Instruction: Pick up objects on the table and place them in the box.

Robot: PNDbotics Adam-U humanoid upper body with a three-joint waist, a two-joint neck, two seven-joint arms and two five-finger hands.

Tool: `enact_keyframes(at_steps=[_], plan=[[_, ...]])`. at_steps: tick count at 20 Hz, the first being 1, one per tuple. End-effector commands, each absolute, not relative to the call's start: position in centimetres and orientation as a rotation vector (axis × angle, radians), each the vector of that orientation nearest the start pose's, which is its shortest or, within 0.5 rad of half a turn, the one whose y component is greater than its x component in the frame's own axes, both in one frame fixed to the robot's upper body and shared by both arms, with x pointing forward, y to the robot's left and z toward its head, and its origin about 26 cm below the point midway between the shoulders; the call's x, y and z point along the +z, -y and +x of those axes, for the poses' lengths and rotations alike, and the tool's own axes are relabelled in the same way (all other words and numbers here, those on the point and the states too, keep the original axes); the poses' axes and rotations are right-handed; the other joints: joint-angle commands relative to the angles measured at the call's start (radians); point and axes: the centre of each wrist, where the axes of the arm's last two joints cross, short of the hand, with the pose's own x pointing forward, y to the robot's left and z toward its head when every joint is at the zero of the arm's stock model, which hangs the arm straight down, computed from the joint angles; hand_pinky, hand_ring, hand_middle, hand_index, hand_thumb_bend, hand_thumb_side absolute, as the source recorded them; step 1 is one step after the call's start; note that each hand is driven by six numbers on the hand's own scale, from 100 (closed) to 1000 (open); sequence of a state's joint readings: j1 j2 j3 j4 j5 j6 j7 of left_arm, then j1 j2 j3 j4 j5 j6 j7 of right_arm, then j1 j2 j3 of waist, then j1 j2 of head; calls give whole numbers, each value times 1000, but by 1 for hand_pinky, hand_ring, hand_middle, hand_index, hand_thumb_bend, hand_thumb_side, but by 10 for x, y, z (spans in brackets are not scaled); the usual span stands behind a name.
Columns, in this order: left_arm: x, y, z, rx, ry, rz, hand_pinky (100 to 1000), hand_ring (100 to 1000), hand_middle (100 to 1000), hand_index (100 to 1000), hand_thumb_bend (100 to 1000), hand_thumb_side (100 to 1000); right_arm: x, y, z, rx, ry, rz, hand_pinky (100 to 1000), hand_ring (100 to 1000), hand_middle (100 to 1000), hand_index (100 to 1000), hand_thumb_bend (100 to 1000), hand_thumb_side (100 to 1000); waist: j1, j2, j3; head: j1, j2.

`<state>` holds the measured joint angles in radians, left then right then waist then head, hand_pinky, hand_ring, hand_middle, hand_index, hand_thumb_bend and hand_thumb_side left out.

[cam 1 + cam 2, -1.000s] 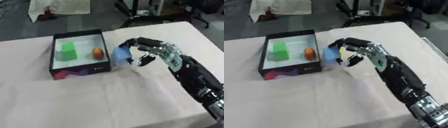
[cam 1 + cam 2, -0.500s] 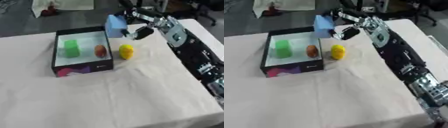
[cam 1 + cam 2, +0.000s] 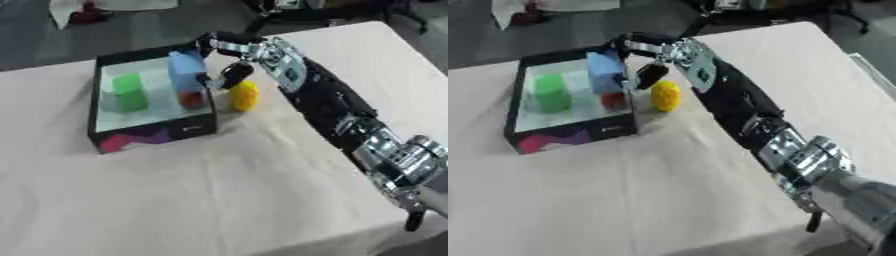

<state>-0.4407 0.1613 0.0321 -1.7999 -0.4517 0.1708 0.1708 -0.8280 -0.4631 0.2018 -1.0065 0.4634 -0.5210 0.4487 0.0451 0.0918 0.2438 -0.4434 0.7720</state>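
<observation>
Cream cloth is covering the tabletop [image 3: 219,200] I'm working over. Toward its far left edge the black box [image 3: 149,131] is sitting, holding a green block [image 3: 129,92] and a red piece [image 3: 192,98]. My right hand [image 3: 229,55] is curling round a blue block [image 3: 186,70] over the box's right side. Just outside that wall a yellow object [image 3: 244,95] is lying.

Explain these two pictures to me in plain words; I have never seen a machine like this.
Both pictures are one moment, taken by the two eyes of a camera in a humanoid robot's head, looking down at a table under a pale cloth. The black and silver arm coming from the right ends in the right robot hand, whose fingers curl round a blue block, holding it over an open black box. In the box lie a green block and a small red-orange thing. A yellow object lies beside the box. The left robot hand is not shown.
</observation>
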Motion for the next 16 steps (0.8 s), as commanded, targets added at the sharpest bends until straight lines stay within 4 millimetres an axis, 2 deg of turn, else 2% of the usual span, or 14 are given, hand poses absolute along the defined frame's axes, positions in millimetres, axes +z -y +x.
enact_keyframes(at_steps=[1, 2, 3, 4, 6, 8, 9, 10, 12, 16], plan=[[199, -229, 342, -230, 2118, 662, 715, 551, 599, 808, 100, 903, 187, 268, 460, 1659, 1851, -388, 843, 812, 754, 939, 100, 483, 1, -1, 7, -12, -2], [199, -228, 342, -230, 2121, 659, 715, 551, 599, 808, 100, 903, 187, 265, 459, 1692, 1846, -386, 858, 838, 810, 955, 100, 635, 0, -1, 9, -15, -2], [199, -228, 341, -230, 2125, 656, 715, 551, 599, 808, 101, 903, 186, 261, 459, 1727, 1835, -382, 862, 847, 830, 958, 100, 697, -2, -1, 11, -18, -2], [199, -227, 341, -230, 2128, 653, 715, 551, 599, 808, 101, 903, 181, 259, 458, 1754, 1810, -371, 873, 875, 885, 970, 100, 875, -3, -1, 12, -20, -2], [199, -227, 341, -229, 2132, 648, 715, 551, 598, 808, 100, 904, 175, 259, 459, 1795, 1751, -357, 884, 894, 932, 979, 100, 980, -6, -2, 14, -21, -2], [198, -226, 340, -227, 2133, 647, 715, 551, 598, 808, 100, 904, 173, 260, 459, 1811, 1724, -359, 884, 894, 932, 979, 100, 980, -7, -2, 14, -21, -2], [198, -226, 340, -226, 2133, 646, 715, 551, 598, 807, 100, 905, 172, 261, 459, 1814, 1719, -361, 889, 900, 957, 979, 100, 927, -7, -2, 14, -21, -2], [198, -226, 340, -228, 2133, 645, 715, 551, 598, 807, 100, 906, 175, 263, 459, 1791, 1733, -388, 887, 897, 954, 975, 100, 835, -8, -2, 13, -20, -2], [198, -226, 340, -232, 2133, 642, 715, 550, 598, 807, 100, 906, 180, 265, 458, 1733, 1787, -451, 894, 905, 970, 980, 100, 727, -9, -3, 11, -19, -2], [198, -228, 340, -229, 2130, 656, 713, 549, 597, 806, 100, 903, 188, 273, 454, 1689, 1843, -552, 898, 901, 964, 979, 100, 568, -11, -5, 1, -17, -2]])
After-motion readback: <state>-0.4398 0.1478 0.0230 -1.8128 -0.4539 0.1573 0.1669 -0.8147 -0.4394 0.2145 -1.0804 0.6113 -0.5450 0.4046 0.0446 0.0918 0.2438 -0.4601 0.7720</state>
